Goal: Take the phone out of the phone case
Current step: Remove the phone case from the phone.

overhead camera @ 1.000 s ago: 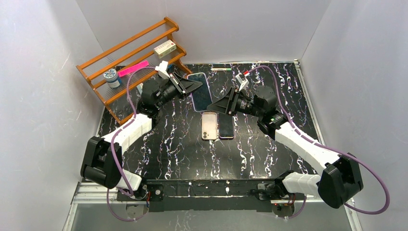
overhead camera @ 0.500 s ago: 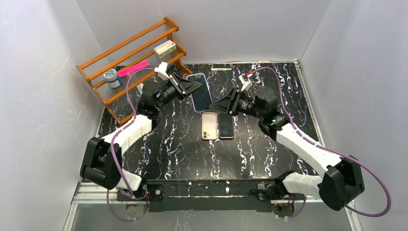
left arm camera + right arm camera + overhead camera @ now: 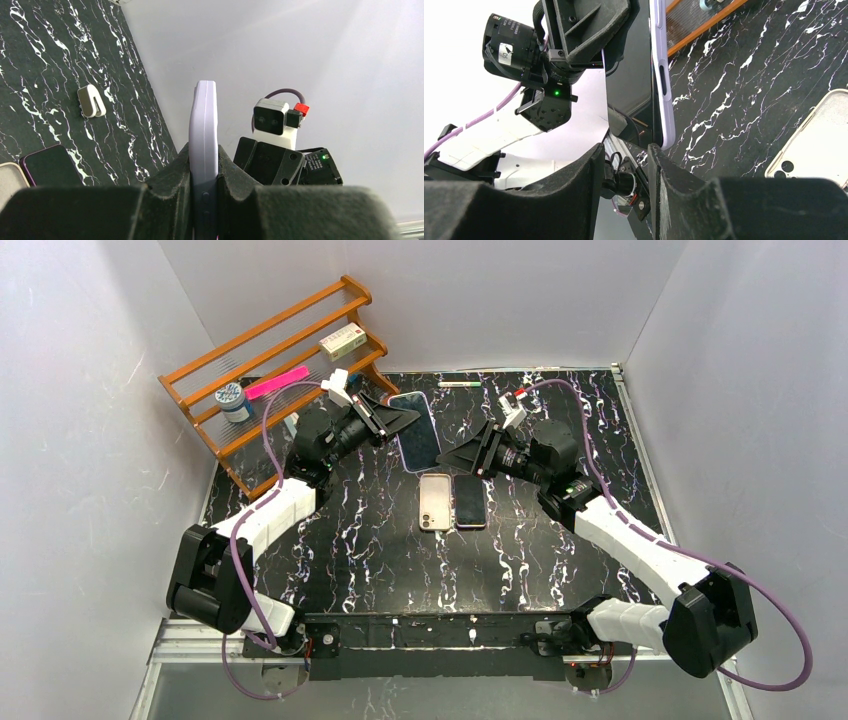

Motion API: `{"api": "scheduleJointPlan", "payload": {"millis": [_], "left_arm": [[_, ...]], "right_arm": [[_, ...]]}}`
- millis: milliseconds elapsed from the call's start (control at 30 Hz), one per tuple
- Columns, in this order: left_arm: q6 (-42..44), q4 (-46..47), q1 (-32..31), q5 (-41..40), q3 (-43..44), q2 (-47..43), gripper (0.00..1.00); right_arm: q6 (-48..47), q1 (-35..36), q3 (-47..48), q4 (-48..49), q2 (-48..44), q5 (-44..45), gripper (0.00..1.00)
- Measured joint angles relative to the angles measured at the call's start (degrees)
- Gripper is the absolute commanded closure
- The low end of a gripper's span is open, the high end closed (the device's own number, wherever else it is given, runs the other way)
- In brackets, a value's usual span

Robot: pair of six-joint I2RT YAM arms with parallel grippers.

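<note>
phone (image 3: 418,432) in its lilac case (image 3: 202,115) is up off the tabletop (image 3: 380,540), toward the far middle of the scene, clenched between the left jaws. in the left wrist view it stands edge-on in the grip, the pads pressing on its two flat faces and a side button showing just above them. from above, its dark screen faces up and to the right, tilted, with the left arm (image 3: 280,505) reaching in from the left. the right arm (image 3: 620,535) comes in from the right, and the right jaws stand parted, grasping nothing, just beside the near right corner of the phone. in the right wrist view that corner of the case hangs just over the gap between the two fingers, close to one pad; whether it touches cannot be told. an empty phone case and another phone lie flat side by side on the tabletop just near of the raised one: the pale case (image 3: 434,501) with its camera holes on the left, the dark phone (image 3: 470,501) on the right. a wooden rack (image 3: 262,370) stands at the far left, carrying a small box (image 3: 342,341), a pink strip (image 3: 277,383) and a round jar (image 3: 232,398). a pen (image 3: 459,384) lies by the far edge.
</note>
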Motion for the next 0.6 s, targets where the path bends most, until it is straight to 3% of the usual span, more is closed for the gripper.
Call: {"api": "scheduleJointPlan", "payload": {"millis": [600], "left_arm": [[0.3, 0.0, -0.2, 0.0, 0.0, 0.0, 1.00]], "right_arm": [[0.0, -0.1, 0.0, -0.9, 0.9, 0.5, 0.58]]}}
